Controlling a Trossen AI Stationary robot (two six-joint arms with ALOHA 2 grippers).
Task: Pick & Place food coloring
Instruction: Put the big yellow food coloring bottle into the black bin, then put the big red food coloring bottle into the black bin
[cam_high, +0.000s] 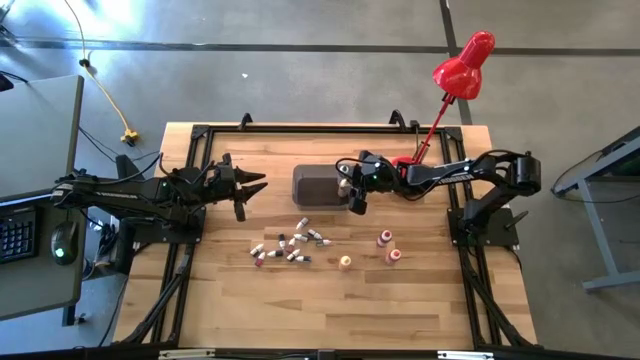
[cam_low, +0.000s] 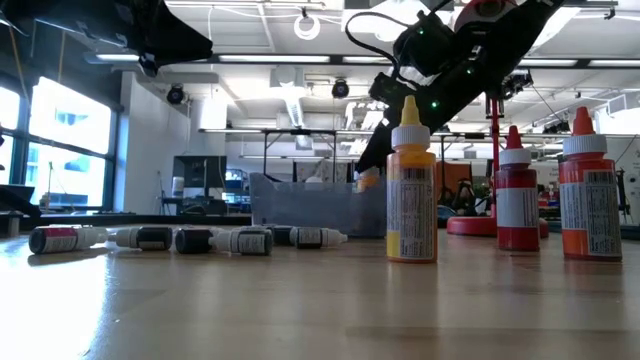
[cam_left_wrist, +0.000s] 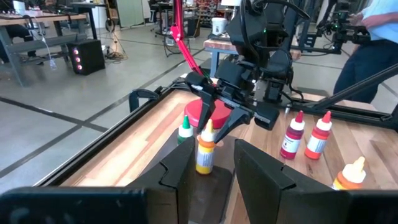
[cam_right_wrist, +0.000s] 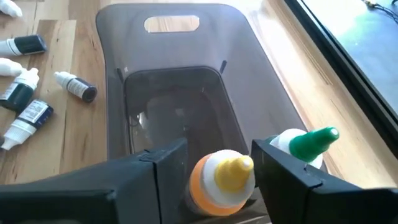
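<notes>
Yellow-capped bottle (cam_right_wrist: 221, 180) and a green-capped bottle (cam_right_wrist: 308, 146) stand in the grey bin (cam_right_wrist: 174, 81), the first between the right gripper's (cam_right_wrist: 214, 177) parted fingers. Beside the bin, many bottles remain: small vials (cam_high: 290, 245) and three upright bottles (cam_high: 385, 250). The left gripper (cam_high: 250, 190) waits half-open.

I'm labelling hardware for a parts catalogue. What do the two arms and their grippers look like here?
Both are dark, near-black jointed arms. The left gripper ends in two slim pointed fingers; from its wrist camera the fingers are broad, flat, matte black slabs. The right gripper looks the same, with black cabling along its arm and small green lights glowing on its wrist housing.
</notes>
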